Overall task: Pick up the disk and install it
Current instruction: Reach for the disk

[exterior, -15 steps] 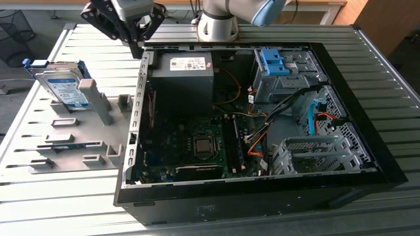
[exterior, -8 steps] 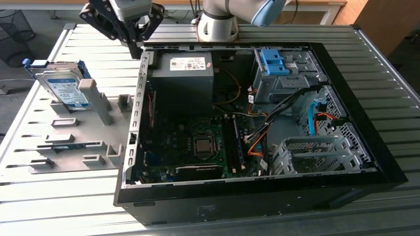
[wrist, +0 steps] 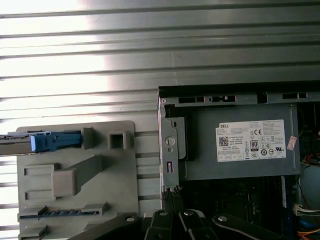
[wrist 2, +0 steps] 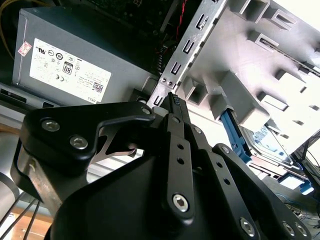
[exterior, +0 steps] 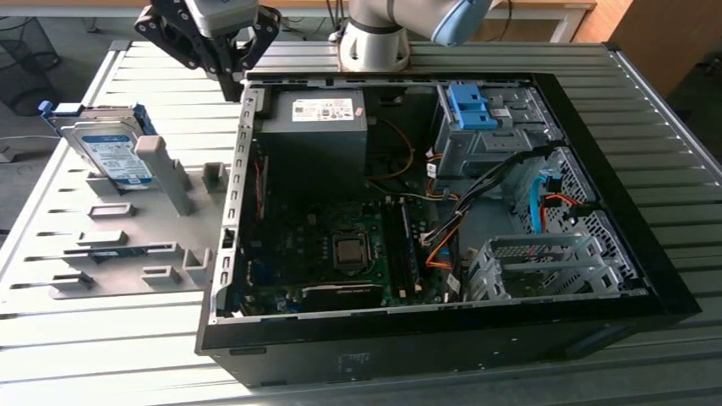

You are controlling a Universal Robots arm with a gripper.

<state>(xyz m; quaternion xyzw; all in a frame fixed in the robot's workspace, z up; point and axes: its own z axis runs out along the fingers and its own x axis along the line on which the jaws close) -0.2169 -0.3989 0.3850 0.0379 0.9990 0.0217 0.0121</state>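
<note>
There is one robot arm (exterior: 373, 38) and it has one gripper (exterior: 232, 83). The gripper's two fingers are pressed together, and there is nothing between them. It hangs over the back corner of one open computer case (exterior: 395, 355). Its tips point down right by the thin metal wall of the case. In the second wrist view the gripper (wrist 2: 173, 100) tip is just beside that wall. In the first wrist view the gripper (wrist: 170, 192) tip is at the same edge.

There is one disk (exterior: 107, 152). It is not in the gripper. It stands on its edge in one grey holder (exterior: 135, 245), on the exterior view's left, well apart from the gripper. It leans a little. The blue frame goes around its silver body. The second wrist view shows the disk (wrist 2: 265, 139) past the holder's grey blocks. The first wrist view shows the disk (wrist: 55, 141) from its thin blue edge.

Inside the case, next to the gripper, is one big grey box (exterior: 310, 144) with one white sticker. Farther in is one blue clip (exterior: 472, 106) with no drive in it. The case and the holder both sit on one metal table (exterior: 677, 169) made of long strips
</note>
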